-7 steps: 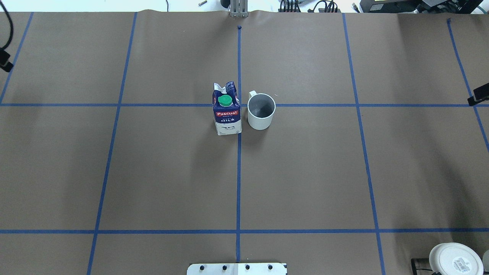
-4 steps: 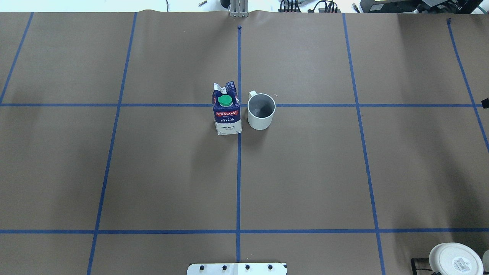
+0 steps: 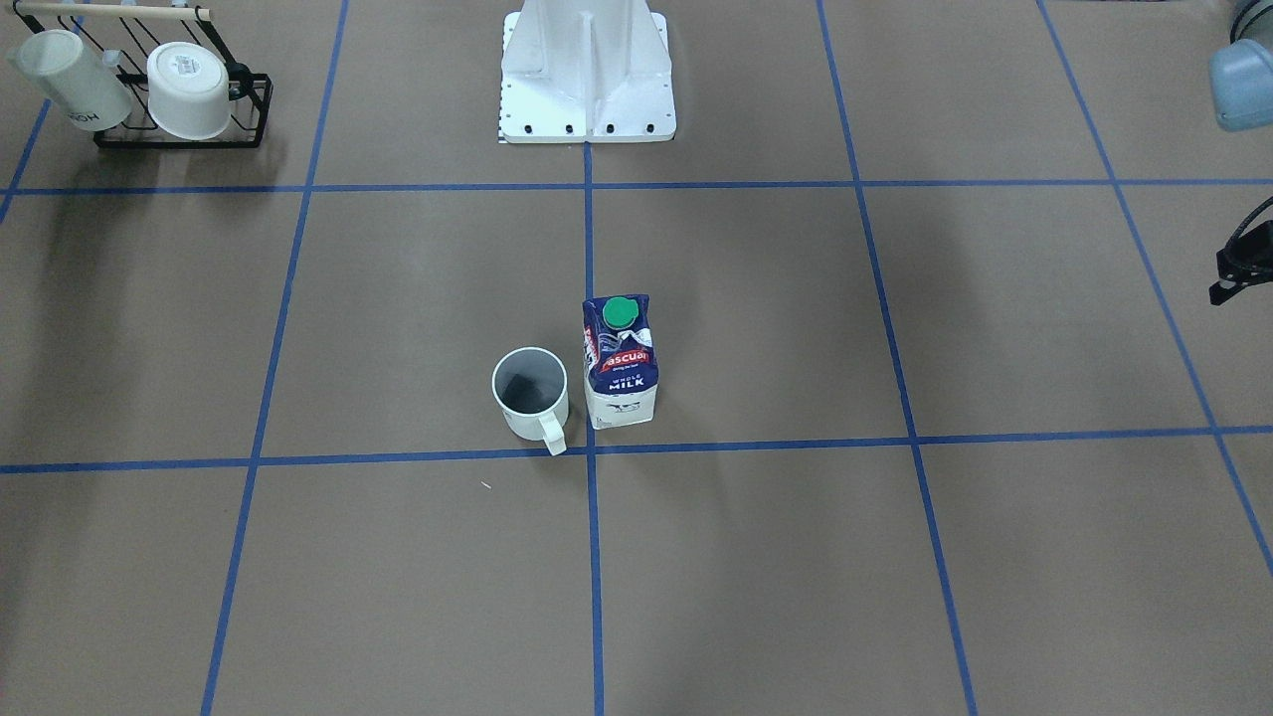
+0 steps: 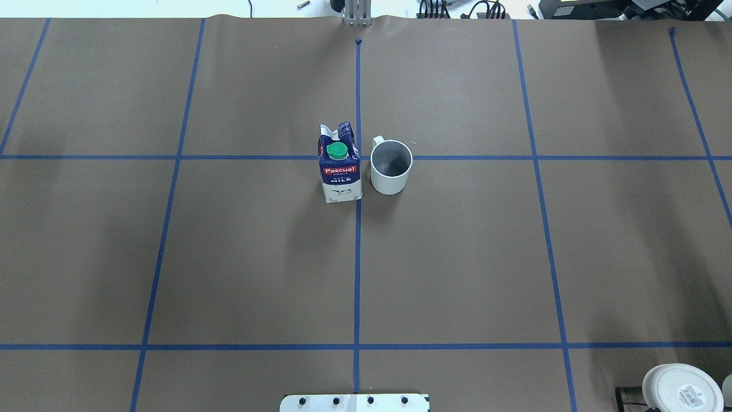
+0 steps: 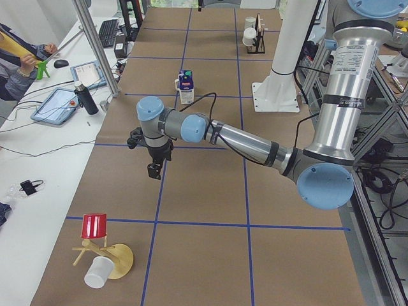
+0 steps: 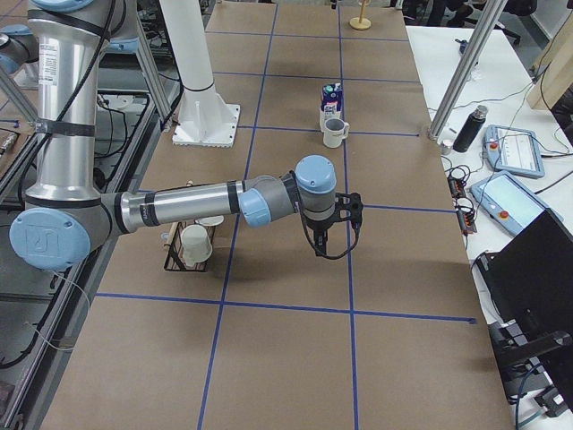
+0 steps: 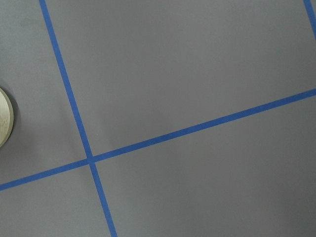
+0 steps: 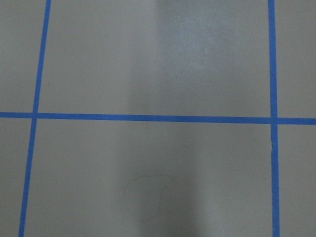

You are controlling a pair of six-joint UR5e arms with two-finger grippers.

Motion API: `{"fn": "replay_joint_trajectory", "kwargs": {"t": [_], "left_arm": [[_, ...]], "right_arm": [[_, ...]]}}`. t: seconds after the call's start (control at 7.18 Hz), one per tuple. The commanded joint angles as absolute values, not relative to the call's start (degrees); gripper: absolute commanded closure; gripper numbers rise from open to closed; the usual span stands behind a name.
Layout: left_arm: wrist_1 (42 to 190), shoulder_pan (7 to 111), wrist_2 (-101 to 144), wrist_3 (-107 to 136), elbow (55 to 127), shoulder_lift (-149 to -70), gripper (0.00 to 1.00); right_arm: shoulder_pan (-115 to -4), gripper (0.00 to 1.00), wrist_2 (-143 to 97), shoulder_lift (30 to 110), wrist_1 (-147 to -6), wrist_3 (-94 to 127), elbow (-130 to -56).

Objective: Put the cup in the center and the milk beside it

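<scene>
The cup (image 4: 392,166), a small white mug with a grey inside, stands upright just right of the central tape crossing (image 4: 358,157). The milk (image 4: 339,166) stands upright right beside it, on the crossing's left, with a narrow gap between them. Both also show in the front-facing view, the cup (image 3: 532,393) and the milk (image 3: 620,363). My left gripper (image 5: 154,171) hangs over the table far to the left; only a sliver shows at the front-facing view's edge (image 3: 1238,267). My right gripper (image 6: 320,246) hangs far to the right. Both are open.
A black rack with two white cups (image 3: 179,99) stands at the robot's near right, also in the exterior right view (image 6: 192,246). A red cup on a wooden stand (image 5: 95,226) and a white cup (image 5: 97,273) sit at the far left end. The robot base (image 3: 587,70) is at the middle of the near edge.
Both grippers have drawn back out of the overhead view, the left off its left edge and the right off its right edge. The cup and the milk have not moved.
</scene>
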State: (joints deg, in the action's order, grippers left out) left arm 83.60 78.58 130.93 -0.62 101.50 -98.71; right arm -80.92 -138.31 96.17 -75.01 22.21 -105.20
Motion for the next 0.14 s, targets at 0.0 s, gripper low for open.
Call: {"fn": "replay_joint_trajectory", "kwargs": {"t": [0.0], "left_arm": [[83.8,78.3,130.7,-0.5,102.1,-99.3,0.02]], "right_arm": [[-80.9,0.00,-138.3,95.7,-74.0,22.3,-104.8]]}}
